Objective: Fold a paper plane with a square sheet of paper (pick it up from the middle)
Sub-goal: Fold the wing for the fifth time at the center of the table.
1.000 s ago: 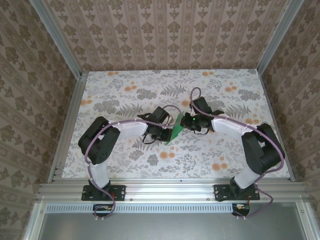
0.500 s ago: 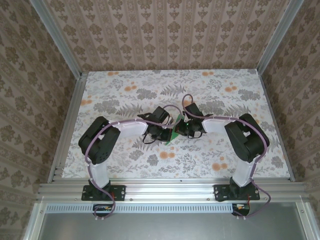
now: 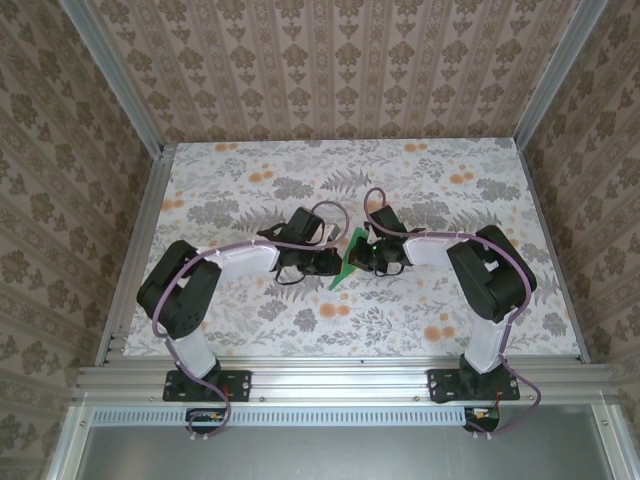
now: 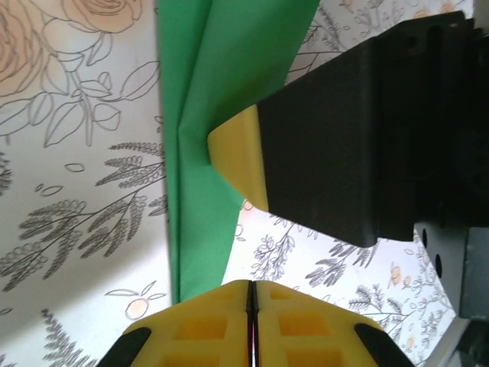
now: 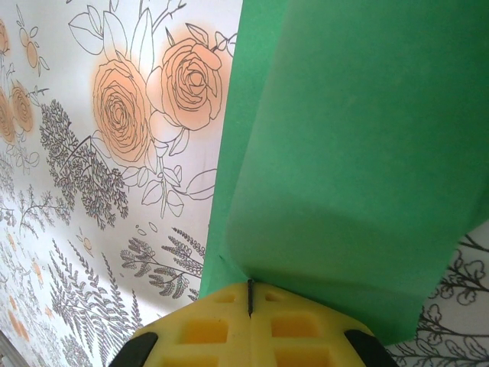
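The green sheet of paper [image 3: 345, 264], folded into a narrow pointed shape with a long crease, stands tilted mid-table between the two grippers. My right gripper [image 3: 362, 256] is shut on it; in the right wrist view the paper [image 5: 344, 153] comes straight out of the seam of the closed gripper [image 5: 250, 284]. My left gripper [image 3: 328, 262] sits just left of the paper. In the left wrist view it [image 4: 252, 287] is shut with nothing between its pads, beside the paper's [image 4: 199, 153] lower tip, and the right gripper's yellow fingertip [image 4: 241, 157] presses at the crease.
The floral tabletop [image 3: 250, 190] spreads all around the arms. Patterned walls [image 3: 330, 60] close in the back and both sides. An aluminium rail [image 3: 330, 378] runs along the near edge by the arm bases.
The right gripper moved in leftward to the paper and has held there. The left arm has lifted its gripper a little, still beside the paper, its elbow swinging outward.
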